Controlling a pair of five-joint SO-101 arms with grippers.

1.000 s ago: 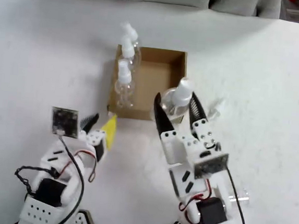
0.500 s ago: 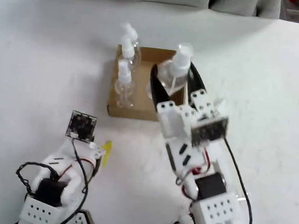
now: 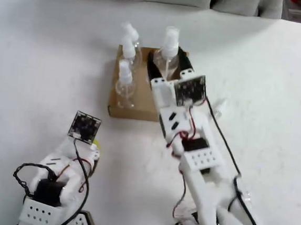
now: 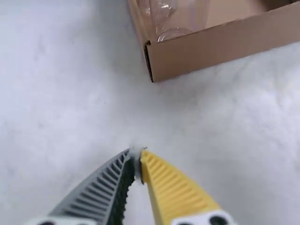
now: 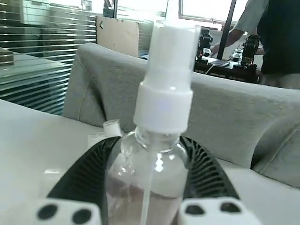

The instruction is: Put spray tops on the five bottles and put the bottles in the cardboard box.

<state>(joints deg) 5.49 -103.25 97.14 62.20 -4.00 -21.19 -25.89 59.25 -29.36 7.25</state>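
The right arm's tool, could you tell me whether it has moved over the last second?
Yes. The right tool, shut on a spray bottle, moved from the cardboard box's near right corner to over its far right part.

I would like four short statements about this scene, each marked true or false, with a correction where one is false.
1. The right pincer grips a bottle that has a white spray top. True.
2. The left pincer holds a bottle too. False: it is shut on nothing, over the table.
3. The cardboard box is empty. False: other bottles with tops on stand along one side of it.
4. In the high view, the gripped bottle is over the cardboard box. True.
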